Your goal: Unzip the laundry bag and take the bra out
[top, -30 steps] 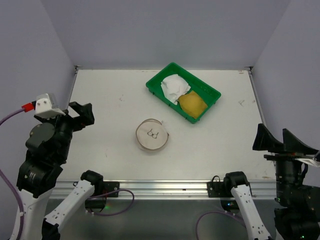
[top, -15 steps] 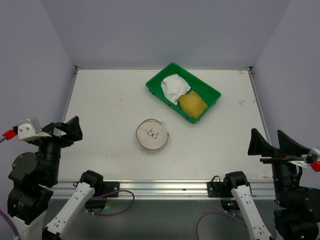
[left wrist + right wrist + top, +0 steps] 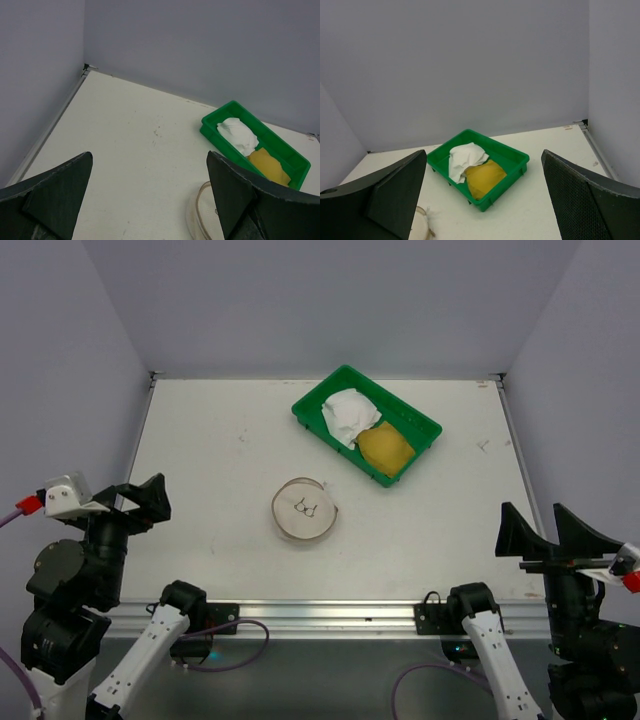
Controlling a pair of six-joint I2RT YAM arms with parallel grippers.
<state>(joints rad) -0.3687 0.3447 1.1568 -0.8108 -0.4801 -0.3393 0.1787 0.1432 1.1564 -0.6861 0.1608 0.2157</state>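
Observation:
The laundry bag (image 3: 304, 510), a white round mesh drum with a small black bra drawing on its flat top, lies zipped in the middle of the table. Its edge shows low in the left wrist view (image 3: 200, 220) and in the right wrist view (image 3: 420, 227). The bra itself is hidden. My left gripper (image 3: 140, 502) hangs open over the near left edge, well left of the bag, with nothing between its fingers (image 3: 149, 155). My right gripper (image 3: 547, 535) is open at the near right, far from the bag, and also empty (image 3: 484, 152).
A green tray (image 3: 310, 412) stands behind the bag toward the right, holding a crumpled white cloth (image 3: 348, 415) and a yellow cloth (image 3: 386, 449). Purple walls close the table on the left, back and right.
My left arm has pulled back and down toward the near left corner. My right gripper has sunk slightly toward the near edge. The bag and tray have not moved.

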